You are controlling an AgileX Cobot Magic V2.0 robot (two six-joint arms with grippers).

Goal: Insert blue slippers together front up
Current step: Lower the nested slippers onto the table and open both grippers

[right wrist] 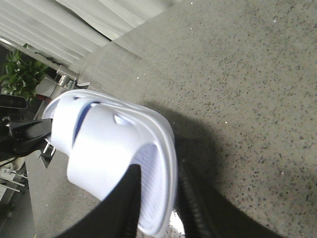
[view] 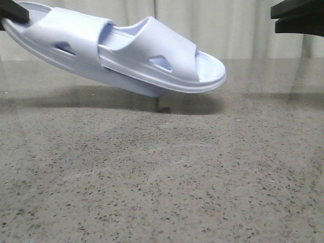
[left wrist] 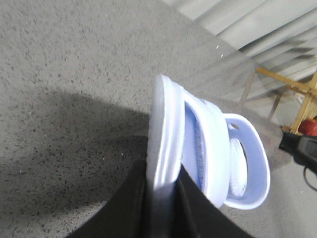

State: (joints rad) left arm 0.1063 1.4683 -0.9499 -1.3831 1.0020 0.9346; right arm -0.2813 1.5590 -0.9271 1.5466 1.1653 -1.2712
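The two blue slippers are nested and hang tilted above the table. The outer slipper (view: 61,30) has the inner slipper (view: 162,61) pushed under its strap, and the inner one's end sticks out to the right. My left gripper (view: 12,12) is shut on the outer slipper's upper-left end. In the left wrist view my left gripper (left wrist: 166,198) pinches its sole edge (left wrist: 166,124). My right gripper (view: 298,19) is at the top right, apart from the slippers. In the right wrist view my right gripper (right wrist: 157,168) is open, with the slipper end (right wrist: 109,144) seen between the spread fingers.
The speckled grey table (view: 162,177) lies below, with the slippers' shadow on it. Pale curtains (view: 243,25) hang behind. A wooden frame (left wrist: 297,94) stands beyond the table. A green plant (right wrist: 20,74) stands off the far side.
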